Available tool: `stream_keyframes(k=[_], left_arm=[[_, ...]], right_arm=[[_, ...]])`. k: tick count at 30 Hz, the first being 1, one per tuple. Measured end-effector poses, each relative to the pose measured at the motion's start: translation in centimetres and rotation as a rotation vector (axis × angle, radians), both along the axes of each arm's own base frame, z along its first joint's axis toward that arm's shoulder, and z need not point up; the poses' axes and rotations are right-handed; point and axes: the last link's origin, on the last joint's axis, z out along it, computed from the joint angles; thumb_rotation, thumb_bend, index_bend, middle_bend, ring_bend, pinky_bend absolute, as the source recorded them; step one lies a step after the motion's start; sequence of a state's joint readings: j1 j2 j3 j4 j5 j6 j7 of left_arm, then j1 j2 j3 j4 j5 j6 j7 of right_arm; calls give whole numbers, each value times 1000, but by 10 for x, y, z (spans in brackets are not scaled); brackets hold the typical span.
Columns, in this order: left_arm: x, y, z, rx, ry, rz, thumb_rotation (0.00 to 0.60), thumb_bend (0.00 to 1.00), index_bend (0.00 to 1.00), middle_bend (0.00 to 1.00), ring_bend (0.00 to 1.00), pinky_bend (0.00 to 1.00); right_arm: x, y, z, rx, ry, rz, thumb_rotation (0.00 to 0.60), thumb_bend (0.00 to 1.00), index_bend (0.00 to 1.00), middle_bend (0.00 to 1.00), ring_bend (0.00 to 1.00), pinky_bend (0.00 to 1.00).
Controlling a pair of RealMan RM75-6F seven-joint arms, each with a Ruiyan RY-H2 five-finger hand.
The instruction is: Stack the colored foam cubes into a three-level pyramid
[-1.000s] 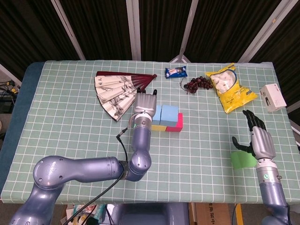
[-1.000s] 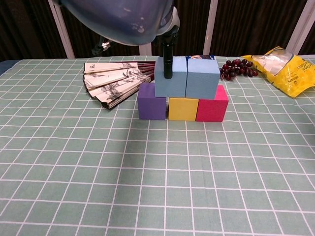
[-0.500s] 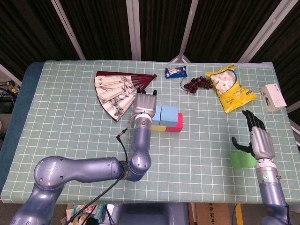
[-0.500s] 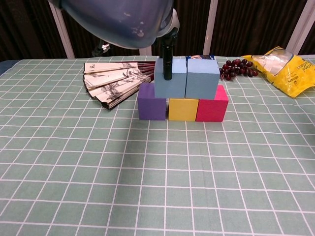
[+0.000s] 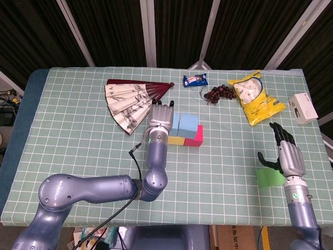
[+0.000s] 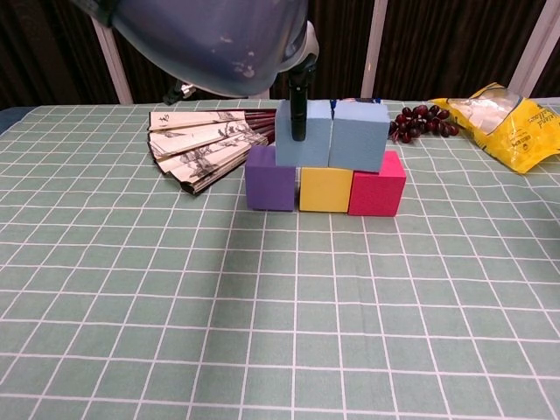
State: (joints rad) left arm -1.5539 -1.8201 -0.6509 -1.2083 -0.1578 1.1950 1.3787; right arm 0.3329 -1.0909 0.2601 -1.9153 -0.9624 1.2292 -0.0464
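Blue foam cubes [image 6: 331, 133] sat under the left hand [image 5: 162, 119], fingers seemingly releasing one; right hand [image 5: 287, 154], fingers apart, should fetch the green cube [image 5: 269, 177].

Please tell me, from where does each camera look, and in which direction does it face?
Head view: high above the near table edge, looking down on the green tablecloth; shows the left hand at the cubes and the right hand by the green cube.
Chest view: low, facing across the table at the cube stack; the left arm fills the top.
Shared: light blue cubes, pink cube, fan.
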Motion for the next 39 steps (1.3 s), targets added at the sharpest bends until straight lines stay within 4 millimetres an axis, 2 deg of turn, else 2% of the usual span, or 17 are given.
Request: stream_keyframes(k=[6, 17, 28, 39], left_arm=[[0, 0, 2, 2, -14, -1, 600, 178, 0, 133, 105, 32], [-1, -3, 10, 5, -46, -9, 600, 73, 0, 113, 104, 31], [-16, -7, 20, -33, -118, 3, 600, 96, 0, 119, 103, 21], [-16, -8, 15, -92, -251, -58, 600, 96, 0, 118, 79, 19]], right_arm=[[0, 0, 0, 3, -1, 0, 600, 379, 0, 0, 0, 0], [0, 0, -1, 7, -3, 0, 600, 378, 0, 0, 0, 0], [2, 2, -2, 14, -6, 4, 600, 378, 0, 0, 0, 0], [2, 2, -2, 16, -6, 6, 600, 378, 0, 0, 0, 0]])
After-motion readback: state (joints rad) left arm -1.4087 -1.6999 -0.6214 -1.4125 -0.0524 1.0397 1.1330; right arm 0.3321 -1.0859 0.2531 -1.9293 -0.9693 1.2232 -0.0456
